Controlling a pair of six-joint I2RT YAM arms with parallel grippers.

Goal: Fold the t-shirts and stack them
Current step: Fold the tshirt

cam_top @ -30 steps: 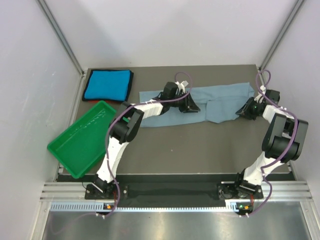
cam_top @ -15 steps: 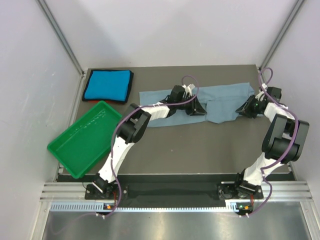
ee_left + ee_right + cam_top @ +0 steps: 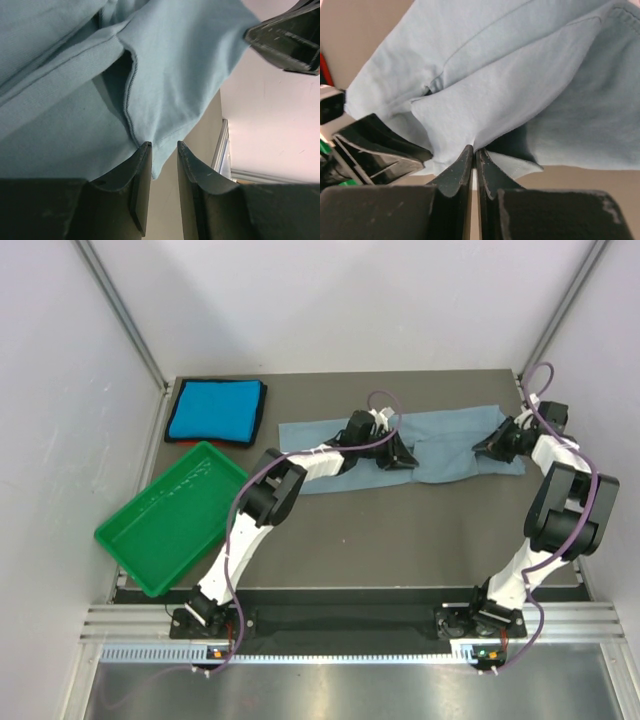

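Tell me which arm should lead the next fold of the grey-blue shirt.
Probably the right. Its claw is shut on the grey-blue shirt near the shirt's right end, so it could carry that end over. The left claw is part open at a fold mid-shirt, better placed to anchor.

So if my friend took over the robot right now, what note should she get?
Left end effector: part open at an edge of the long grey-blue cloth t-shirt, fingers not fully together.
Right end effector: shut on the same shirt, at its right end.
The shirt lies in a long strip across the back of the table.
Done: the bright turquoise cloth t-shirt sits folded at the back left corner.
Left: finish folding the grey-blue one, then stack it with the turquoise one.
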